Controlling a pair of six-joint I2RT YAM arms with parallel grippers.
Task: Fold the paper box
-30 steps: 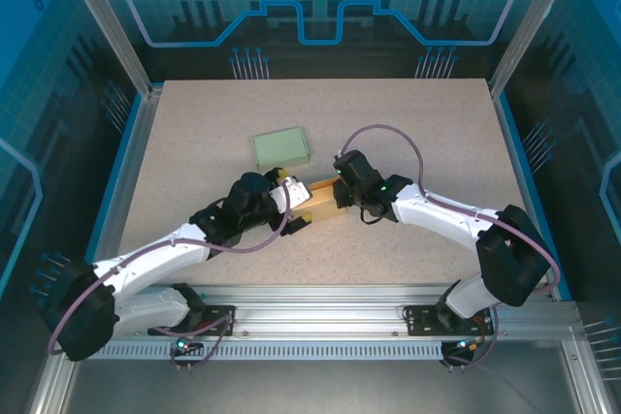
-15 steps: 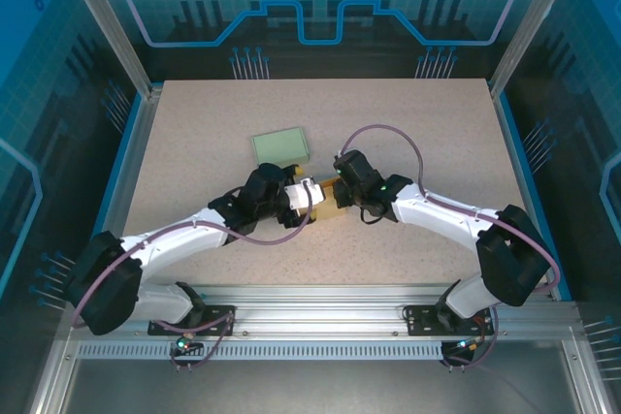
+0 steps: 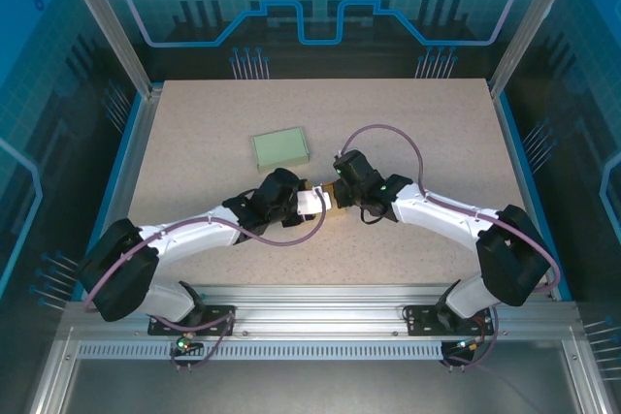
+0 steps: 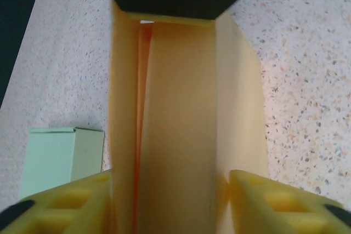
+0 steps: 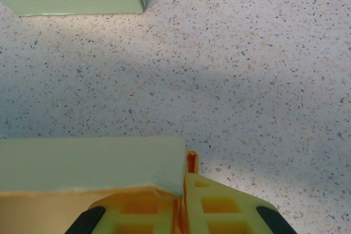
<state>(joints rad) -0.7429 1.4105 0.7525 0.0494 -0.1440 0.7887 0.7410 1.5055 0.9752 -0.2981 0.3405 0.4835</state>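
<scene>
- Well, the paper box (image 4: pixel 181 124) is yellow. It is held above the speckled table (image 3: pixel 408 123) on the near side of the green box (image 3: pixel 280 147), slightly toward the right arm and not touching it.
- The left gripper (image 3: pixel 318 203) reaches in from the near-left of the green box. Its wrist view shows the yellow foam fingers (image 4: pixel 71 201) straddling the paper box, one against each outer wall, so the box is clamped between them.
- In that view the walls of the paper box stand upright, with a folded panel leaning inside along the left wall. The green box lies just beyond the left finger.
- The right gripper (image 3: pixel 339 197) comes in from the near-right of the green box and meets the other end of the paper box. Its fingers (image 5: pixel 219 206) are drawn together, pinching a thin orange-yellow edge of the paper.
- In the right wrist view a pale panel of the paper box lies left of that pinch. The green box sits well beyond it, across bare table.
</scene>
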